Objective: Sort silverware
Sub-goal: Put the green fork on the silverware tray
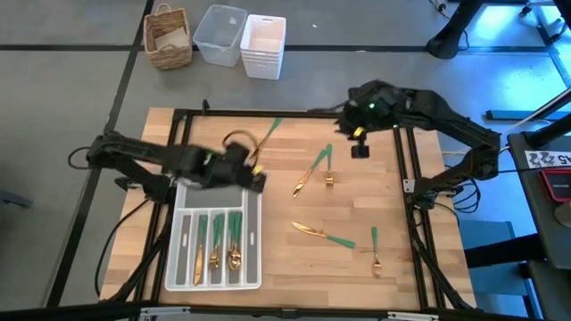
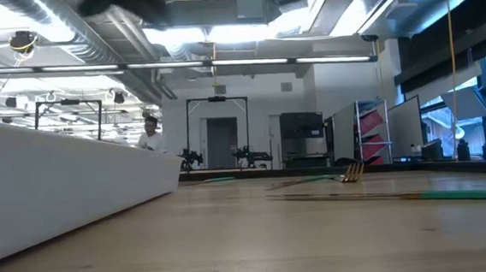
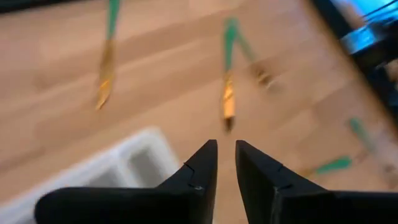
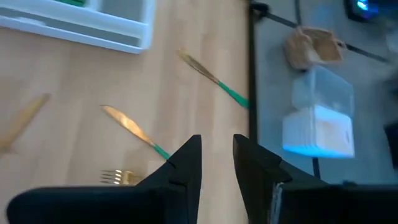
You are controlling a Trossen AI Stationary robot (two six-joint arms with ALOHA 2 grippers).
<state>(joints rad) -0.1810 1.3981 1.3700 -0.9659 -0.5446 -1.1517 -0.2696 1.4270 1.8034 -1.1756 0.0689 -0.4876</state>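
Observation:
The silverware has gold heads and green handles. Several pieces lie in the white tray (image 1: pixel 214 242). Loose on the wooden table lie one piece (image 1: pixel 265 141) near the tray's far right corner, a knife (image 1: pixel 311 169) with a fork (image 1: pixel 328 176) at the middle, a knife (image 1: pixel 323 234) and a fork (image 1: pixel 376 253) nearer the front. My left gripper (image 1: pixel 256 176) hovers over the tray's far right corner, its fingers (image 3: pixel 226 147) a narrow gap apart and empty. My right gripper (image 1: pixel 359 148) hangs above the table's far right part, open and empty (image 4: pixel 217 142).
A wicker basket (image 1: pixel 169 37), a clear bin (image 1: pixel 219 34) and a white stack of bins (image 1: pixel 264 45) stand beyond the table's far edge. A black frame (image 1: pixel 409 183) borders the table. In the low view the tray wall (image 2: pixel 58 192) fills the left side.

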